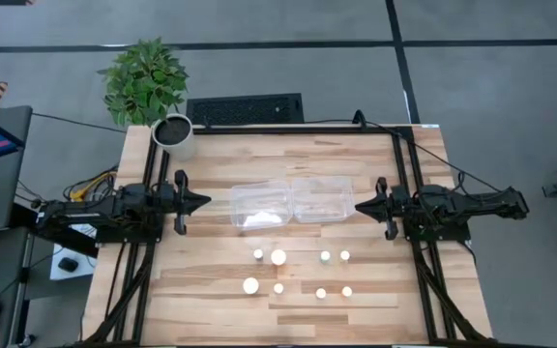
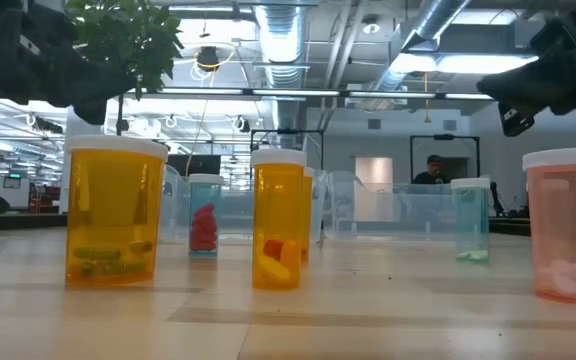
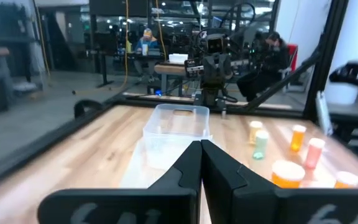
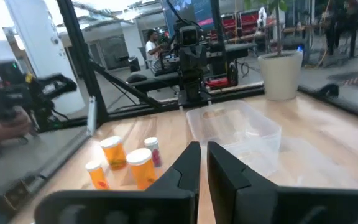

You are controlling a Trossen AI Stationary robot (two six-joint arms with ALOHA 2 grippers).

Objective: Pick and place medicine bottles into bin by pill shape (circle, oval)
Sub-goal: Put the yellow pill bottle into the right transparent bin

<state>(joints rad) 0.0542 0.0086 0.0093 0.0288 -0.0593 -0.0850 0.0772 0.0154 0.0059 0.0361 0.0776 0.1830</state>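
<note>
Eight medicine bottles (image 1: 298,273) are seen standing upright on the pale, planked wooden worktop (image 1: 211,309), arranged in two loose rows of four. All are small cylinders topped with flat white caps; two of them, the wider bottles (image 1: 278,257), show broader caps from above. In the low view the plastic bodies are translucent: a broad amber bottle (image 2: 115,212) holds greenish capsules, a narrower amber one (image 2: 278,218) holds red and yellow pills, a small bluish one (image 2: 204,215) holds red pills, and a pinkish one (image 2: 564,224) holds pale tablets whose shape is hard to make out.

Two clear plastic bins (image 1: 292,201), thin-walled, rectangular with rounded corners, are set side by side and touching. They lie between the two sets of jaws, and the bottles stand beside that line, nearer the worktop's front edge.

The left gripper (image 1: 199,202) is held above the worktop with its dark, tapered jaws closed together on nothing, pointing at the nearer bin. The right gripper (image 1: 363,205) is held likewise on the opposite side, its jaws drawn nearly together with only a slim gap, empty, aimed at the other bin. All bottles stand well apart from both sets of jaws.

A white round plant pot (image 1: 174,134) with a leafy green plant (image 1: 146,79) is placed at a rear corner, behind the left jaws.
</note>
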